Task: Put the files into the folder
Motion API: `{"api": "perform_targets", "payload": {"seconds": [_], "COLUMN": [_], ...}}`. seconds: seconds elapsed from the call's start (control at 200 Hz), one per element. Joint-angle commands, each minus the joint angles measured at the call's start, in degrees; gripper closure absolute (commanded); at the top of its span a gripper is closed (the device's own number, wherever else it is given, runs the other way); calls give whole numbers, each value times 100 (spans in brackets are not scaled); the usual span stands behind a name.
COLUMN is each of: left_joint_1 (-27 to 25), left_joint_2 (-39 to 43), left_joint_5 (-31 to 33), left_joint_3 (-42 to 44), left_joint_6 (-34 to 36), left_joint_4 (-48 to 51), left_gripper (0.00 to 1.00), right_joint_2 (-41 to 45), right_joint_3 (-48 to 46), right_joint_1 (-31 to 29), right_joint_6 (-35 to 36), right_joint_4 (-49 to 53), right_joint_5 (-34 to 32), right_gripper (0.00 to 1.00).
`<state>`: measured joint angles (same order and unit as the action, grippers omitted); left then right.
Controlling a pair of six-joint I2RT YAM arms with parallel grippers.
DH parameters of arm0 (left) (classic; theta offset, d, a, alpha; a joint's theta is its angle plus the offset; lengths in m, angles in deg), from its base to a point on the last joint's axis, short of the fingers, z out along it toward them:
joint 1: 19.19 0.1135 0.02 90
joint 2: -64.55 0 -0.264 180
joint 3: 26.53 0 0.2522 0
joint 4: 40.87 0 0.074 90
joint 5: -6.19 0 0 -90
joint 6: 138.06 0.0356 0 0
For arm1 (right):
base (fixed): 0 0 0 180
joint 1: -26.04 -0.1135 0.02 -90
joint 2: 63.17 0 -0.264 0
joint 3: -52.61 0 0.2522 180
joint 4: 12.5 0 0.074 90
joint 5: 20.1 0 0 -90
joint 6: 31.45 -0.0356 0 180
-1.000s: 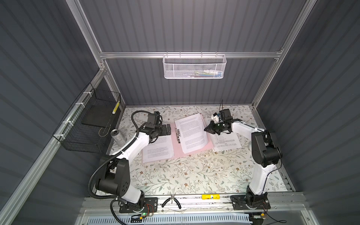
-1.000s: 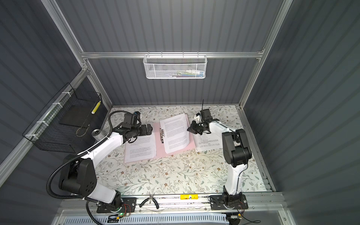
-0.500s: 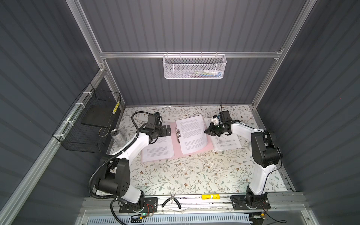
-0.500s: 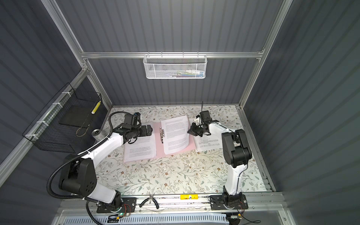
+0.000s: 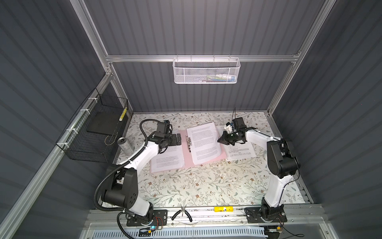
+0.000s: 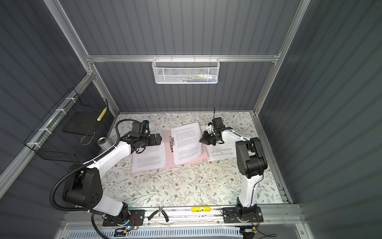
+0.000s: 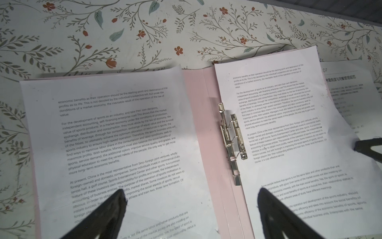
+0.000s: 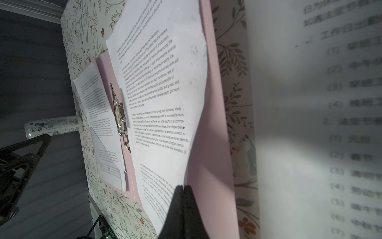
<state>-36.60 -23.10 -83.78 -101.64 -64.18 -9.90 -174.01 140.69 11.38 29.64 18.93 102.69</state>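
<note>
The right claw (image 5: 220,141), clenched on the right edge of the sheet (image 5: 203,142), could drag it off the folder (image 5: 185,159). The left claw (image 5: 177,139) hangs released, restraining nothing.

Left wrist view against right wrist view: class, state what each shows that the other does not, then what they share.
Left wrist only: the heading of the loose sheet beside the folder. Right wrist only: a can. Both: the left gripper, open above the folder, and the right gripper shut on the right sheet's edge, which curls up off the pink leaf; the open folder, its metal clip, a printed sheet on each leaf.
</note>
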Motion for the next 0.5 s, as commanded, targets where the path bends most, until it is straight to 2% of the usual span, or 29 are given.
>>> {"api": "perform_targets", "payload": {"seconds": [0.0, 0.21, 0.26, 0.295, 0.4, 0.495], "left_joint_1": [36, 36, 36, 36, 36, 36], "left_joint_2": [73, 100, 100, 87, 88, 84], "left_joint_5": [-12, 14, 23, 32, 58, 66], "left_joint_3": [69, 106, 99, 88, 69, 76], "left_joint_6": [53, 49, 51, 49, 60, 65], "left_joint_4": [79, 73, 82, 91, 107, 72], "left_gripper": [1, 1, 1, 1, 1, 1], "right_joint_2": [84, -7, -15, 0, 201, 452], "right_joint_3": [152, 297, 355, 402, 434, 433], "right_joint_1": [-2, -11, -11, -11, 4, 74], "right_joint_6": [139, 104, 118, 151, 255, 352], "right_joint_4": [123, 176, 273, 348, 584, 738], "right_joint_5": [-60, 3, 8, -16, -124, -209], "right_gripper": [100, 99, 82, 75, 59, 54]}}
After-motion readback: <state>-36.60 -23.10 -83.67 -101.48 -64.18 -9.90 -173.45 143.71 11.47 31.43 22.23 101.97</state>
